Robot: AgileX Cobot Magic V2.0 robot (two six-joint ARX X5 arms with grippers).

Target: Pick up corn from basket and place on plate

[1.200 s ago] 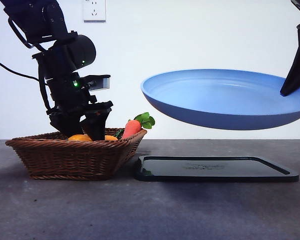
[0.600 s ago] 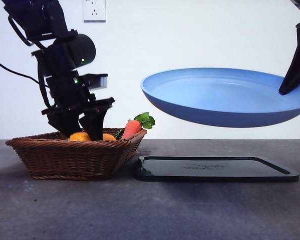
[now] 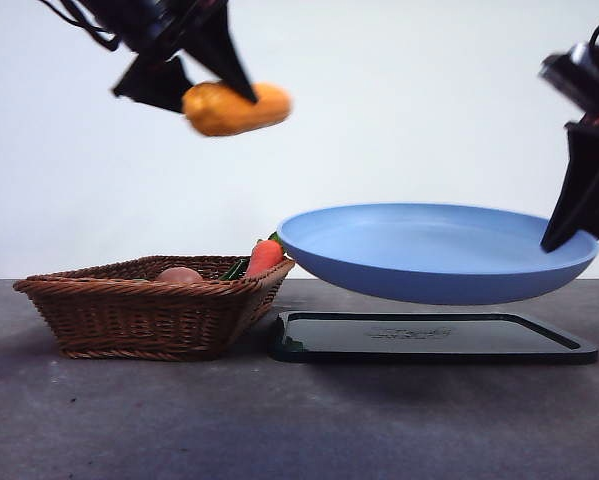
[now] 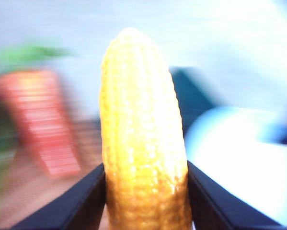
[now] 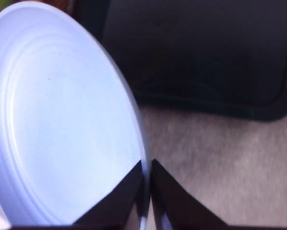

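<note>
**Corn lifted clear, transfer to plate pending**

While the left gripper [image 3: 211, 88] hung high above the shallow brown woven wicker basket [image 3: 139, 312], its two black jaws were clamped on the bumpy orange-yellow corn cob [image 3: 237, 108], which lay roughly level in the air, well clear of the basket rim. The left wrist view confirmed it: the corn [image 4: 142, 139] sat squeezed between both jaws of the left gripper [image 4: 145, 201], one end sticking out past them. Blur there, so detail was soft.

The right gripper [image 3: 569, 225] pinched the rim of the large round light-blue plastic plate [image 3: 429, 250], holding it aloft just over the flat black rectangular tray [image 3: 429, 340], not touching it. In the right wrist view the right gripper [image 5: 147, 184] showed jaws nearly together on the plate edge [image 5: 62, 120].

Left in the basket: a red-orange carrot with green leaves [image 3: 263, 257] at the near-plate corner and a small pinkish round item [image 3: 179, 274].

Step in hand, judged: pick done, carry phase. The next move likely called for swinging the corn sideways over the plate's middle, lowering it close to the surface, then releasing. Risk: a drop from height could roll the cob off the shallow, one-side-held plate or tip it.
</note>
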